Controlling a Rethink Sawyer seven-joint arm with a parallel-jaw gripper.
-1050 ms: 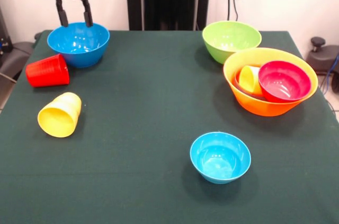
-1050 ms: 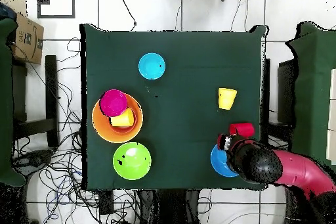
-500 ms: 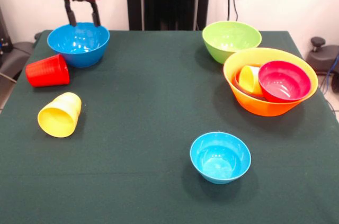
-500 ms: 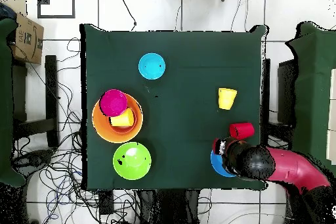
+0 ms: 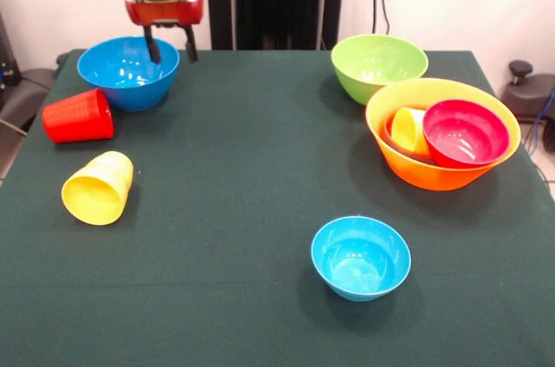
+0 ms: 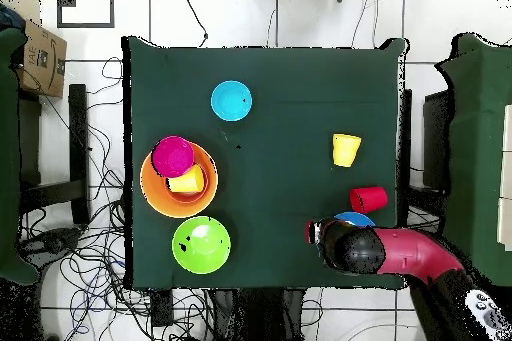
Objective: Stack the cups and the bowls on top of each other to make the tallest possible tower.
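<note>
The hand [image 5: 170, 44] hangs above the table [image 5: 260, 167] near one far corner, with its two fingers [image 5: 153, 46] apart and nothing between them. It is over the inner rim of the blue bowl [image 5: 127, 72], which stands upright at that corner. Just beside this bowl the red cup [image 5: 78, 115] lies on its side near the table's edge. A little further along the same edge the yellow cup [image 5: 97, 187] lies on its side too, with its mouth turned to the near edge.

At the opposite side edge stands the large orange bowl [image 5: 442, 133]. Inside it sit the crimson bowl [image 5: 465, 133] and a second yellow cup [image 5: 408, 130], which is tilted. The lime green bowl [image 5: 379, 67] stands just behind it, close to the other far corner. The light-blue bowl [image 5: 361, 258] stands alone, nearer to the near edge, well apart from the others.
</note>
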